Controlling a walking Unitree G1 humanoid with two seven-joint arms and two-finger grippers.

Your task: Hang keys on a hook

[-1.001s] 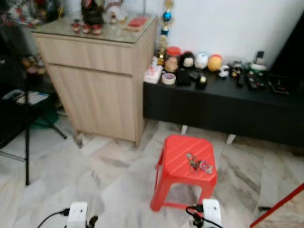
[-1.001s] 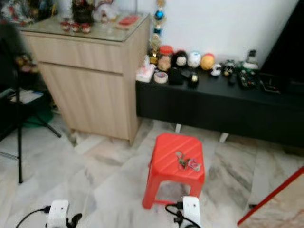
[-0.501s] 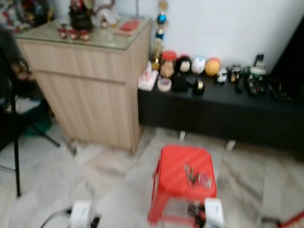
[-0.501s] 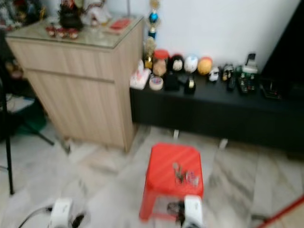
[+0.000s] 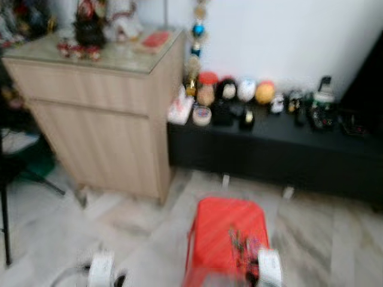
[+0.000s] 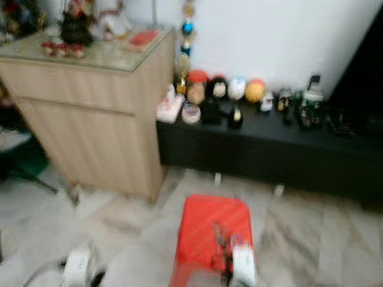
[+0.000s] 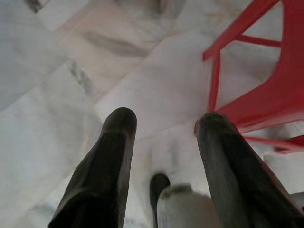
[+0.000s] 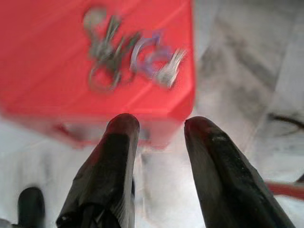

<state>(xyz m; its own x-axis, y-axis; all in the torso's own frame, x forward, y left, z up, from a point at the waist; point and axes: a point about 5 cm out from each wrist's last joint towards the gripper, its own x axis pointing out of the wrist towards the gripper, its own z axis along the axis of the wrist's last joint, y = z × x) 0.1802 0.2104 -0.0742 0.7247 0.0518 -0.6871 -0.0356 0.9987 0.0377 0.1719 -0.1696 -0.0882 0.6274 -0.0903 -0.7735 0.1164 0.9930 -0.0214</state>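
Right gripper [image 8: 156, 128] spread wide and empty, hanging short of the near edge of the red stool [image 8: 71, 71] where the keys [image 8: 128, 59] lie near the right edge, left gripper [image 7: 164, 123] spread over floor; blurry view risks knocking keys off.

Keys [image 8: 128, 54]: bunch of metal keys on linked rings, one purplish ring or tag among them. Lying flat and spread out on the top of the red plastic stool [image 8: 52, 66], near its right-hand edge. Nothing touches them.
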